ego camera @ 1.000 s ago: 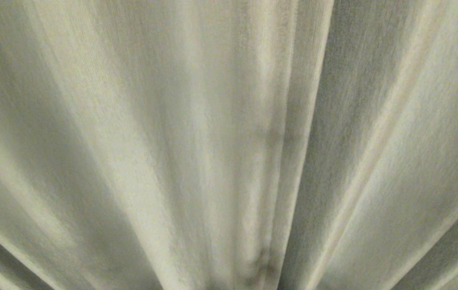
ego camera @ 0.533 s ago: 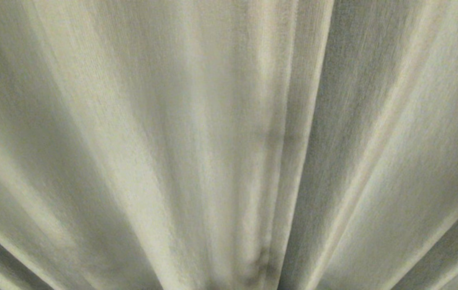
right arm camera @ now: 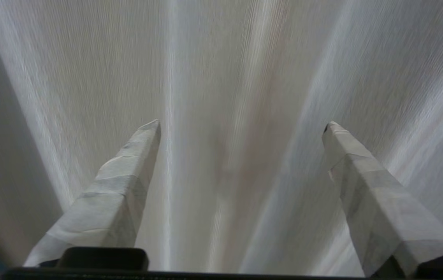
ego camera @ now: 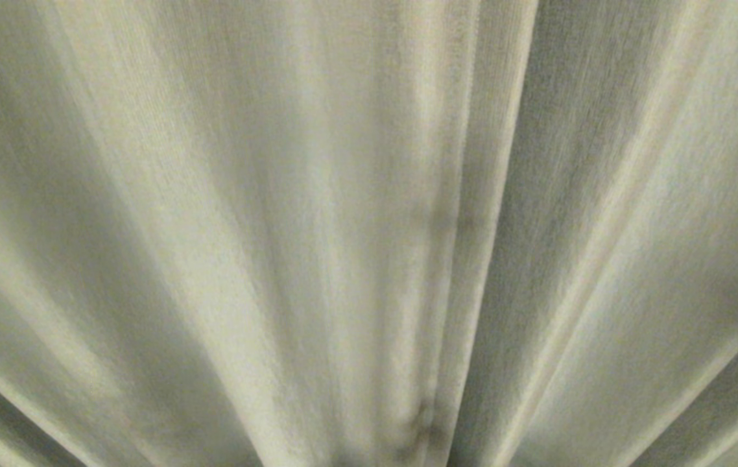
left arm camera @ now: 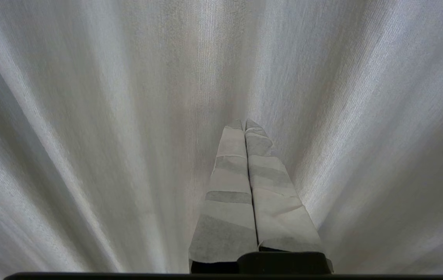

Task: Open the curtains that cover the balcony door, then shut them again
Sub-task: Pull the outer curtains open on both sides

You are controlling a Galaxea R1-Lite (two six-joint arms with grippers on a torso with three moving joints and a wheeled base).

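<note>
With the curtains [ego camera: 369,233] filling my head view, I see the right gripper [right arm camera: 243,124] only in its wrist view, spread wide before their folds, holding nothing; the left gripper [left arm camera: 245,124] is pressed closed, empty, facing them.

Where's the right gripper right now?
Out of the head view; its wrist view shows the right gripper open, facing the curtains' vertical folds, with no fabric between its fingers.

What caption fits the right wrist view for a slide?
Right gripper open, its taped fingers spread before the folded curtains.
</note>
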